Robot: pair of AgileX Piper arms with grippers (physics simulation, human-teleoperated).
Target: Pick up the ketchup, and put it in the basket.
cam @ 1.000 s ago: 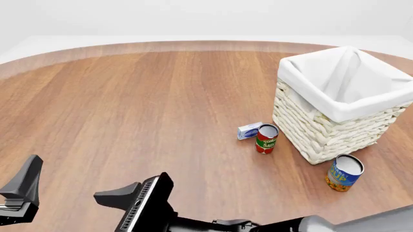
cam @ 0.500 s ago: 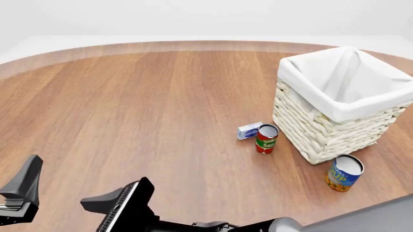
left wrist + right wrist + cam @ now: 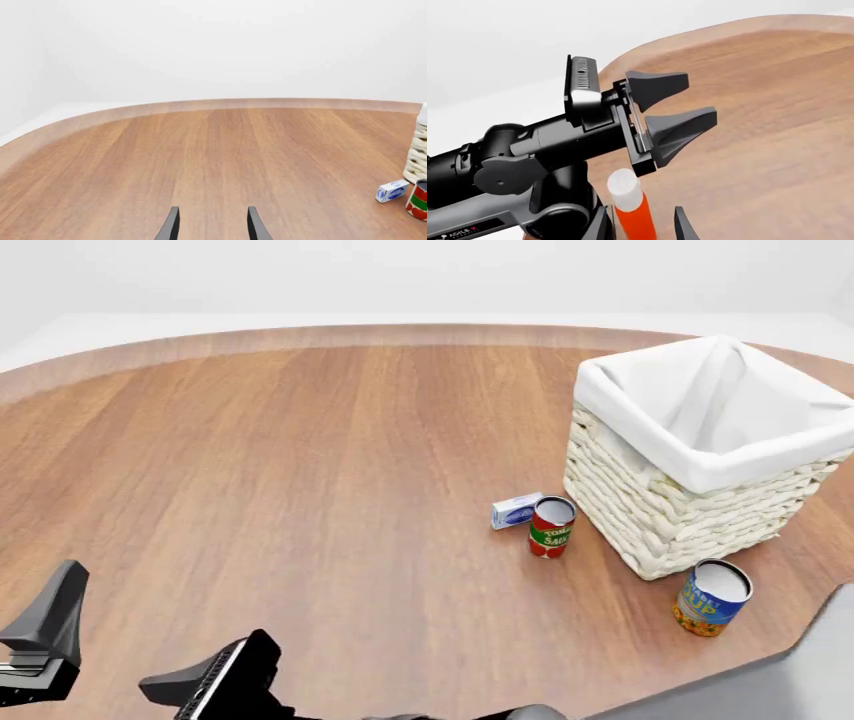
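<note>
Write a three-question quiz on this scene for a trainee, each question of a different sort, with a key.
1. True or false: the ketchup already lies inside the basket.
2. Which thing stands closest to the small blue-and-white box? A) the tomato can B) the blue can C) the ketchup
3. Fill in: in the right wrist view, the ketchup stands between the fingers of the right pincer, and its cap is coloured ____.

Key: 1 false, since it stands by the right pincer and the basket shows only its liner; 2 A; 3 white.
</note>
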